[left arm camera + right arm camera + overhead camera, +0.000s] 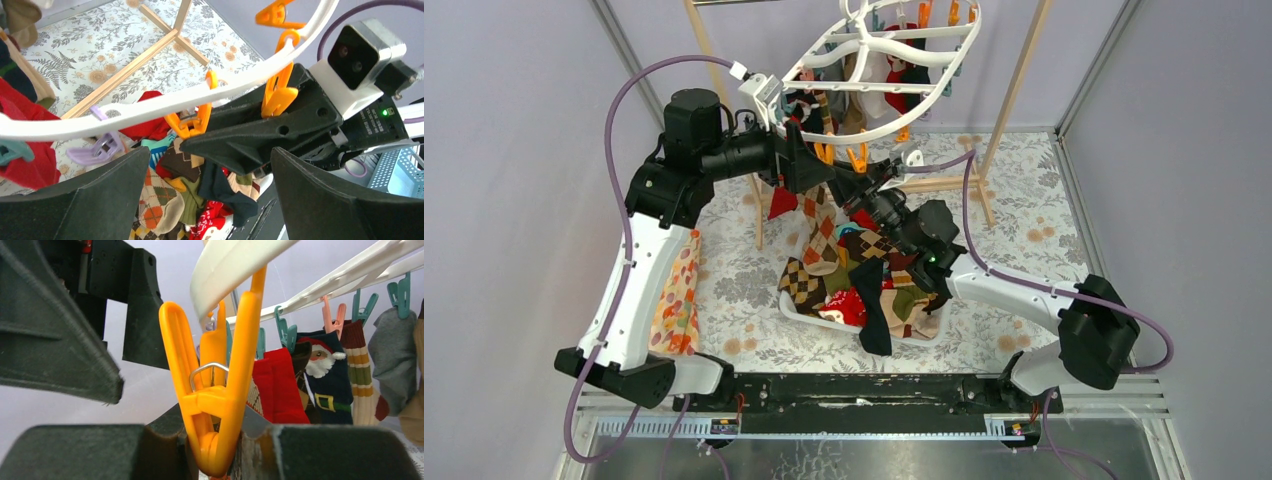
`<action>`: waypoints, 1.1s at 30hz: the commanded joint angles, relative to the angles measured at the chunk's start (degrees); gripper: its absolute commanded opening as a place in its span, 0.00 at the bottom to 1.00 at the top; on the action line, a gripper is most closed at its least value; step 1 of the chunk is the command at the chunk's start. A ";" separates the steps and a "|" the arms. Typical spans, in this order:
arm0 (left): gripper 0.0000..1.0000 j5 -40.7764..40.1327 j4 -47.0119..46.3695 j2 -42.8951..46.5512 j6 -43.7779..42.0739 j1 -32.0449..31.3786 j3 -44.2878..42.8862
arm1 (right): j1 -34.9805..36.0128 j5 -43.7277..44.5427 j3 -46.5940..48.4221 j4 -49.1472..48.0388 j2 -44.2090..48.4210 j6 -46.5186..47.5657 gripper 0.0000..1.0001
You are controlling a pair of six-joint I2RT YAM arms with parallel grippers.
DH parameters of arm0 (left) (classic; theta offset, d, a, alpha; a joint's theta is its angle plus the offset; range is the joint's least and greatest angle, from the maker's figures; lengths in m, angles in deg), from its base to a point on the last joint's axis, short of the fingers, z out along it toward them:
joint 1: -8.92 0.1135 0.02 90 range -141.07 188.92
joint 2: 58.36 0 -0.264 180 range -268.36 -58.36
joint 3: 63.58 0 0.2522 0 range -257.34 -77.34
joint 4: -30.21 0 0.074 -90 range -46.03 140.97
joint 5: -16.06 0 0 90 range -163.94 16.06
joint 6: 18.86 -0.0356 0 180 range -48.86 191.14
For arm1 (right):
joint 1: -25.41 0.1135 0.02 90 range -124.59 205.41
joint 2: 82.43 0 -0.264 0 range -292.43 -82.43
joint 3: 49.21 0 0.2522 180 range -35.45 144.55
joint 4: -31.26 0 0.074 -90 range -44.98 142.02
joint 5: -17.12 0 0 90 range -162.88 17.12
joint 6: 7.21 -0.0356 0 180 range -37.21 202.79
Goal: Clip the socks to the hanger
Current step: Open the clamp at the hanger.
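Observation:
The white hanger hangs at the top centre with orange and teal clips, and several socks are clipped to it. My right gripper is shut on the low end of an orange clip that dangles from the hanger ring. My left gripper is wide open and empty, just under the ring and facing the right gripper. A brown argyle sock hangs below both grippers; what holds it is hidden. More socks lie piled in the white basket.
The light wooden pole frame stands round the hanger, with its foot bars on the floral cloth. An orange floral cloth lies beside the left arm. A lilac clip hangs near my left finger. Red and Santa socks hang beyond the clip.

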 commanded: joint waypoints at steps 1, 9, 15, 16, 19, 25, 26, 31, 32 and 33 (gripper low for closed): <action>0.97 -1.79 -8.14 0.73 3.45 -0.55 1.51 | 1.67 0.27 2.79 -0.06 -0.69 2.69 0.02; 0.84 -5.34 -14.33 1.41 5.85 -0.52 5.73 | 1.75 0.67 2.51 -0.06 -0.87 2.59 0.02; 0.77 -6.78 -17.91 1.11 7.77 -0.50 7.78 | 1.84 -0.17 2.70 0.06 -1.32 1.80 0.02; 0.76 -7.28 -18.31 0.92 7.87 -0.50 7.78 | 1.81 -0.22 2.70 0.14 -1.39 1.78 0.03; 0.73 -7.97 -19.93 0.58 8.92 -0.50 7.78 | 1.80 -0.25 2.71 0.26 -1.49 1.53 0.03; 0.67 -8.06 -23.21 0.24 11.91 -0.50 8.36 | 1.84 -0.47 2.40 0.47 -1.16 1.26 0.03; 0.67 -7.96 -23.39 0.04 12.33 -0.52 8.58 | 1.79 -0.53 2.43 0.56 -1.15 1.22 0.03; 0.66 -7.41 -24.72 -0.22 13.99 -0.58 9.84 | 1.93 -0.95 2.70 1.03 -1.45 0.96 0.03; 0.66 -7.35 -25.46 -0.12 14.42 -0.56 10.15 | 1.91 -1.10 2.70 1.00 -1.56 0.98 0.03; 0.66 -7.32 -25.96 -0.17 14.74 -0.58 10.37 | 1.93 -1.16 2.75 1.00 -1.67 0.84 0.03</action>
